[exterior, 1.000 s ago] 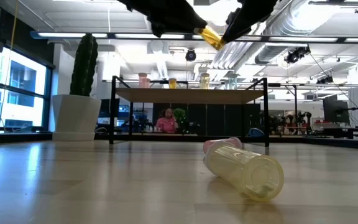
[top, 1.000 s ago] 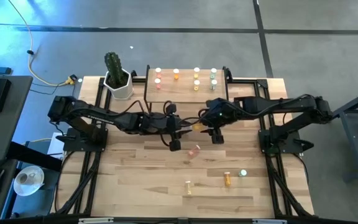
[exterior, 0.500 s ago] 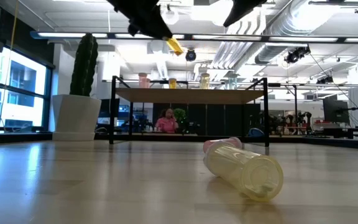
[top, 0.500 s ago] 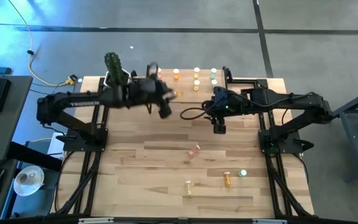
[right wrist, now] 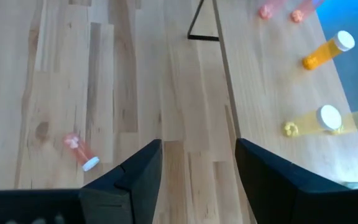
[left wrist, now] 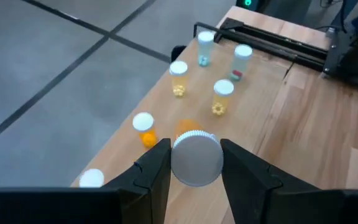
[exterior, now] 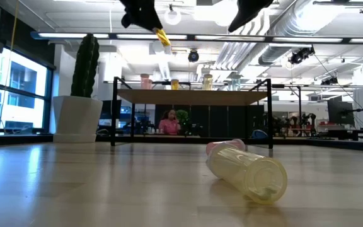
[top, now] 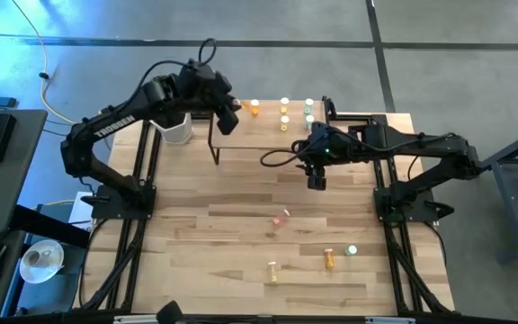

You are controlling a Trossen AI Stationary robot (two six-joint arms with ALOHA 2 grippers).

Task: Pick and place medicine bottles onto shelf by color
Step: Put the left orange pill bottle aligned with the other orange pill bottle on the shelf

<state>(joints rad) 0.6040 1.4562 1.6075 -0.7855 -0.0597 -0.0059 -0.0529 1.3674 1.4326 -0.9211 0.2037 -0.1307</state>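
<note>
An orange bottle [left wrist: 195,157], white cap toward the wrist camera, sits clamped between the two fingers of the left pincer [left wrist: 196,163], which hangs above the left part of the shelf [top: 268,129], over its upright bottles: an orange one [left wrist: 144,127], two yellow ones [left wrist: 178,77] and two pale green ones [left wrist: 205,46]. The right pincer [right wrist: 197,163] stands wide and empty, raised above the surface [top: 223,225] just in front of the shelf. A pink bottle [right wrist: 81,152] lies on its side on the surface
</note>
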